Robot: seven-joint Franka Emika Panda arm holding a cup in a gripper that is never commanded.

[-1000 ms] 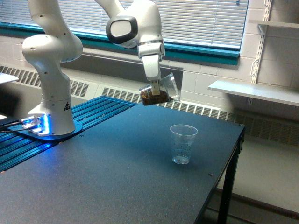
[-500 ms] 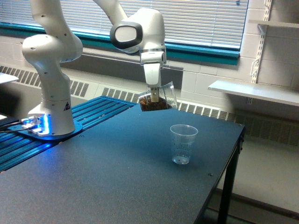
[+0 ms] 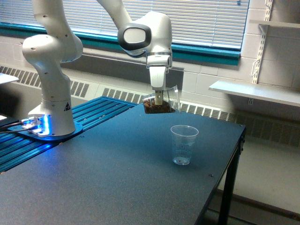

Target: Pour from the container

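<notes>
Above the dark table, the gripper is pinching the side of the clear plastic tumbler, its fingers closed on the wall. This container is hanging in the air, tipped nearly onto its side with its mouth leaning toward the exterior view's right, and is carrying a brown granular load in its bottom. Below it and toward the exterior view's right, a smaller measuring cup is standing upright on the table, well apart from the tumbler.

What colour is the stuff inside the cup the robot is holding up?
Dark brown, sitting low in the clear container; only the exterior view shows it.
</notes>
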